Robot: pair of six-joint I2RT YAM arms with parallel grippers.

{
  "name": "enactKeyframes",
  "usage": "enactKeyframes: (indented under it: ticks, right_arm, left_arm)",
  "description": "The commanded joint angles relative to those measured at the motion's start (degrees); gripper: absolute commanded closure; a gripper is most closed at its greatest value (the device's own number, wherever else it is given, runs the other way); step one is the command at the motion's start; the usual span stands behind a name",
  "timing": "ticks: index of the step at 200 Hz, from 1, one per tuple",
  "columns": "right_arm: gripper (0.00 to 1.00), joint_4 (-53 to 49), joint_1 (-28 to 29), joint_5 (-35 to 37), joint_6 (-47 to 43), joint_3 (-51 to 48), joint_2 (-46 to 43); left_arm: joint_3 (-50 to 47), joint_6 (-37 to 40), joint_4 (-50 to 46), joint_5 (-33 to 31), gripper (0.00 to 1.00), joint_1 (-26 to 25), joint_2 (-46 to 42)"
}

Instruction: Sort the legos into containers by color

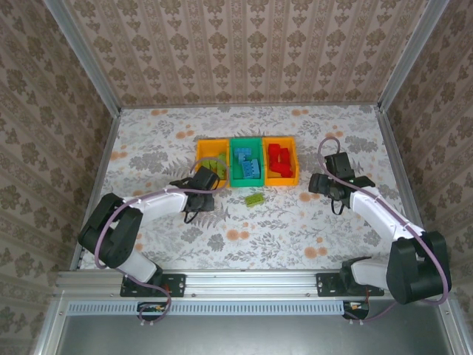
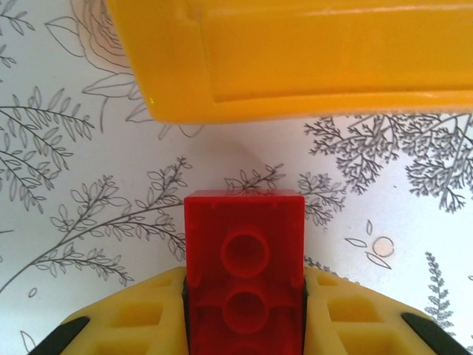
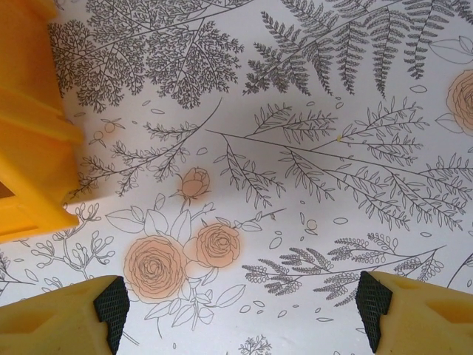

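Observation:
Three joined bins stand mid-table. The left orange bin (image 1: 200, 152) holds light green bricks, the green middle bin (image 1: 236, 173) holds blue bricks, and the right orange bin (image 1: 292, 164) holds red bricks. My left gripper (image 1: 201, 183) sits just in front of the left orange bin (image 2: 295, 59) and is shut on a red brick (image 2: 244, 251), which is turned underside up. One light green brick (image 1: 255, 199) lies on the table in front of the green bin. My right gripper (image 1: 319, 183) is open and holds nothing. It hovers low to the right of the right orange bin (image 3: 26, 148).
The table carries a floral cloth (image 1: 295, 229). Patterned walls close it in at the back and on both sides. Free cloth lies in front of the bins and between the two arms.

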Motion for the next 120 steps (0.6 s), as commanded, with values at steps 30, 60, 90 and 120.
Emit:
enactKeyframes:
  ticks: [30,60,90,120]
  right_arm:
    - [0.16,1.83,-0.33,-1.58,0.51,-0.9,-1.46]
    - [0.16,2.18,-0.33,-2.2,0.71,-1.29,-1.46]
    - [0.16,2.84,-0.33,-2.86,1.07,-2.27,-1.55]
    - [0.16,3.53,-0.34,-3.21,1.57,-3.53,-1.46]
  left_arm:
    - [5.28,-1.11,-3.27,-1.16,0.82,-4.74,-2.47]
    - [10.24,0.06,-4.28,-1.15,0.81,-7.61,-2.29]
    - [15.74,1.79,-3.77,-0.13,0.81,-9.54,-1.44]
    - [20.95,3.54,-1.11,2.29,0.79,-10.67,0.95]
